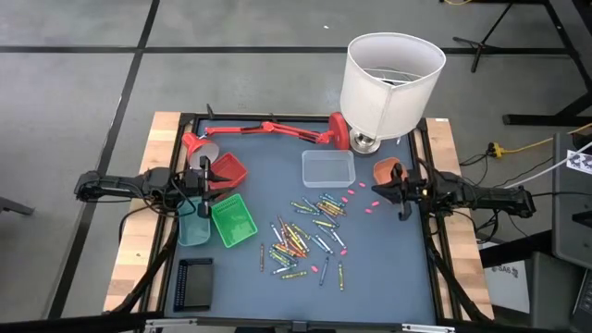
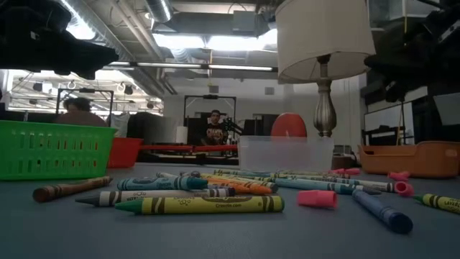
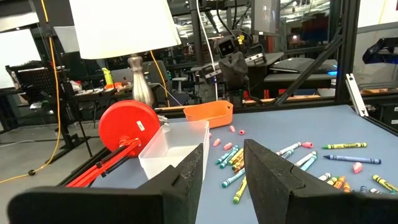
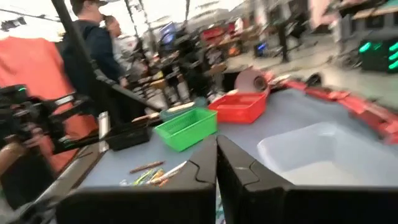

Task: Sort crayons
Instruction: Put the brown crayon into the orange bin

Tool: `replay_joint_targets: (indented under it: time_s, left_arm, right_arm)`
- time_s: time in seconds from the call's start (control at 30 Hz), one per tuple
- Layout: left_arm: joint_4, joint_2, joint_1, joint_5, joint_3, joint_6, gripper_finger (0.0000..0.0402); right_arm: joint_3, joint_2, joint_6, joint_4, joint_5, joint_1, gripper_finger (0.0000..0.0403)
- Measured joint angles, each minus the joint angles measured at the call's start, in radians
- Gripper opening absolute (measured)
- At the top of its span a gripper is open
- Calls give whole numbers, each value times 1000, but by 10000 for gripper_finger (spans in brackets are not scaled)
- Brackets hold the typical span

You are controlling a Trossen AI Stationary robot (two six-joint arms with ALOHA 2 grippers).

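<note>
The crayons (image 1: 305, 239) are lying scattered mid-table, with a clear tub (image 1: 327, 168) sitting behind them. Two baskets (image 1: 231, 220) are sitting to their left, and a lamp (image 1: 388, 85) is standing at the far edge.

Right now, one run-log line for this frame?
left claw: open, empty, over trays | right claw: shut, empty, by orange tray | crayons: loose mid-table, unsorted

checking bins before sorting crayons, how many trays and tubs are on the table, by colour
red plastic tray: 1
green slotted plastic basket: 1
teal plastic tray: 1
orange plastic tray: 1
clear plastic tub: 1
black ridged tray: 1
total: 6
</note>
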Motion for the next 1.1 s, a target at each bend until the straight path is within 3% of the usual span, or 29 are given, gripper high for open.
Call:
replay_joint_targets:
  time_s: [0.13,0.33,0.47,0.63,0.77,1.1]
  left_arm:
    - [0,0,0,0,0,0,100]
    - [0,0,0,0,0,0,100]
    - [0,0,0,0,0,0,100]
    - [0,0,0,0,0,0,100]
    - [1,0,0,0,0,-1,100]
    - [1,0,0,0,0,-3,100]
  right_arm:
    - [0,0,40,15,71,0,1]
    - [0,0,115,135,24,0,12]
    - [1,0,119,267,18,0,62]
    - [47,38,116,281,43,1,142]
    - [107,130,96,279,26,1,176]
    - [323,511,76,252,-102,1,181]
